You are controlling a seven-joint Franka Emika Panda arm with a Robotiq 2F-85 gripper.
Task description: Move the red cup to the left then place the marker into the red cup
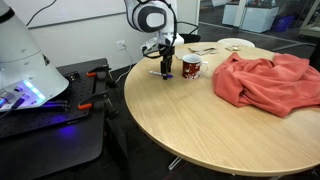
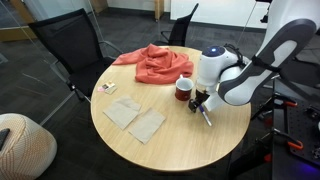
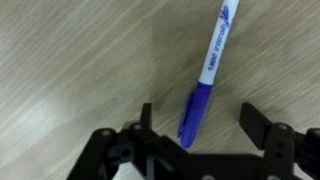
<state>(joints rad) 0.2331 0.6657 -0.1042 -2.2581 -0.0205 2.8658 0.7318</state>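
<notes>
The red cup (image 1: pixel 191 67) stands upright on the round wooden table; it also shows in an exterior view (image 2: pixel 184 91). The marker (image 3: pixel 207 70) (image 2: pixel 207 118), white with a blue cap, lies flat on the table. In an exterior view it lies in front of the cup. My gripper (image 3: pixel 200 118) is open just above the table, its two fingers on either side of the marker's blue cap end, not touching it. In both exterior views the gripper (image 1: pixel 166 66) hangs close beside the cup (image 2: pixel 200 101).
A red cloth (image 1: pixel 265 80) is bunched on the table beyond the cup (image 2: pixel 155 63). Paper napkins (image 2: pixel 135 118) lie flat on the table. Office chairs (image 2: pixel 65 50) stand around it. A side bench with equipment (image 1: pixel 40 100) is nearby.
</notes>
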